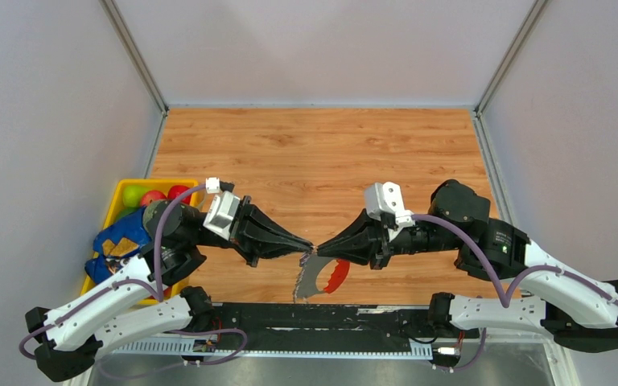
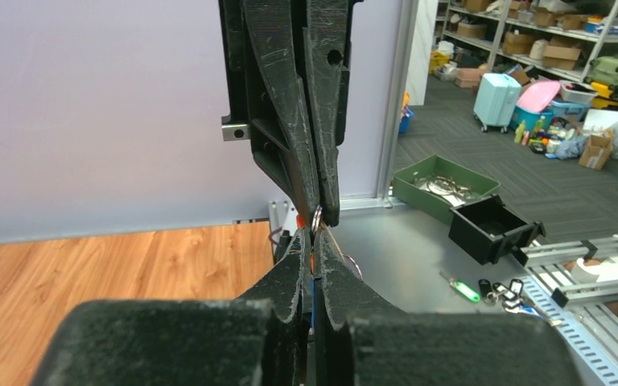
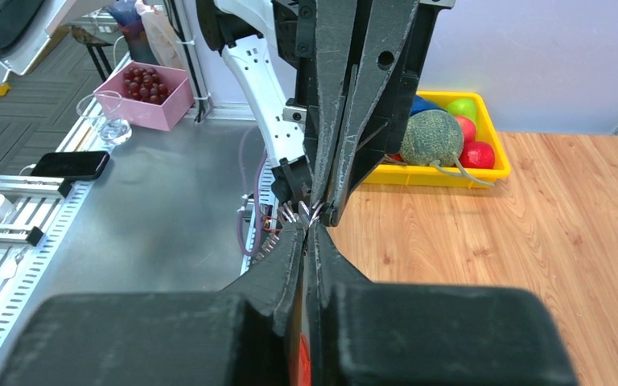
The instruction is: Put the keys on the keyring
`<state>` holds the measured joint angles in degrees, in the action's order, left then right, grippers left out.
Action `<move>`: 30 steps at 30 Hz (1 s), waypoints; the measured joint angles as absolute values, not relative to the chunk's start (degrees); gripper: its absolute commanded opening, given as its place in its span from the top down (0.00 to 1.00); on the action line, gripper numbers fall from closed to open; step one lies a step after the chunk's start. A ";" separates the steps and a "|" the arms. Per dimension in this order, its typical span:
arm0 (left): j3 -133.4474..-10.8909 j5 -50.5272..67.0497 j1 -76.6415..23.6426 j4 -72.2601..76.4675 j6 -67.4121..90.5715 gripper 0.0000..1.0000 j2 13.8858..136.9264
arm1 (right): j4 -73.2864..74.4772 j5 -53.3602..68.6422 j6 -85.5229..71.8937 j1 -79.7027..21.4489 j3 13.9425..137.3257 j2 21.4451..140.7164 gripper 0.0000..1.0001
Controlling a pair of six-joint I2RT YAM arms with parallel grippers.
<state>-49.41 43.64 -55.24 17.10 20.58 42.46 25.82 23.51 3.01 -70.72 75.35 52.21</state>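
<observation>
My left gripper (image 1: 307,244) and right gripper (image 1: 323,250) meet tip to tip above the near edge of the wooden table. The left gripper (image 2: 314,235) is shut, with a sliver of the blue tag (image 2: 315,289) of the keys between its jaws. Thin silvery wire loops stick out where the tips meet. The right gripper (image 3: 310,229) is shut on the keyring, whose red loop (image 3: 302,366) shows between its jaws. In the top view the keyring's grey jagged piece (image 1: 312,280) and red loop (image 1: 338,277) hang below the right gripper's tip.
A yellow bin (image 1: 121,197) with coloured balls and a blue object (image 1: 121,237) stands at the left edge, beside the left arm. A black rail (image 1: 314,314) runs along the near edge below the keyring. Grey walls close in the table.
</observation>
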 measured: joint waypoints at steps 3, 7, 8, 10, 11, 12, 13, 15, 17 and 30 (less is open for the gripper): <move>-49.43 41.63 -55.24 15.90 20.14 1.00 42.50 | 25.76 21.93 2.94 -70.70 74.63 51.46 0.80; -49.54 38.00 -55.27 11.64 19.00 1.00 42.61 | 25.85 18.76 3.01 -70.70 73.32 49.71 0.62; -49.69 36.84 -55.24 10.28 18.70 1.00 42.72 | 25.82 18.06 3.01 -70.70 73.08 49.28 0.60; -50.22 34.76 -55.24 7.64 18.02 1.00 43.22 | 25.87 16.43 3.05 -70.72 72.77 48.45 0.56; -50.48 33.67 -55.24 6.22 17.61 1.00 43.40 | 25.89 15.79 3.05 -70.70 72.69 48.18 0.54; -50.81 32.80 -55.24 4.86 17.30 1.00 43.48 | 25.98 14.81 3.07 -70.70 72.60 48.10 0.52; -51.20 32.03 -55.24 3.62 16.95 1.00 43.59 | 26.00 13.82 3.09 -70.70 72.42 47.97 0.50; -52.36 30.37 -55.24 0.62 16.12 1.00 43.72 | 26.44 11.14 3.07 -70.70 72.01 48.01 0.50; -53.95 28.77 -55.24 -2.59 15.16 1.00 43.90 | 27.40 8.36 2.96 -70.70 71.94 48.66 0.51; -62.43 23.14 -55.24 -22.98 7.46 1.00 45.93 | 34.63 2.96 6.59 -70.70 71.50 54.33 0.59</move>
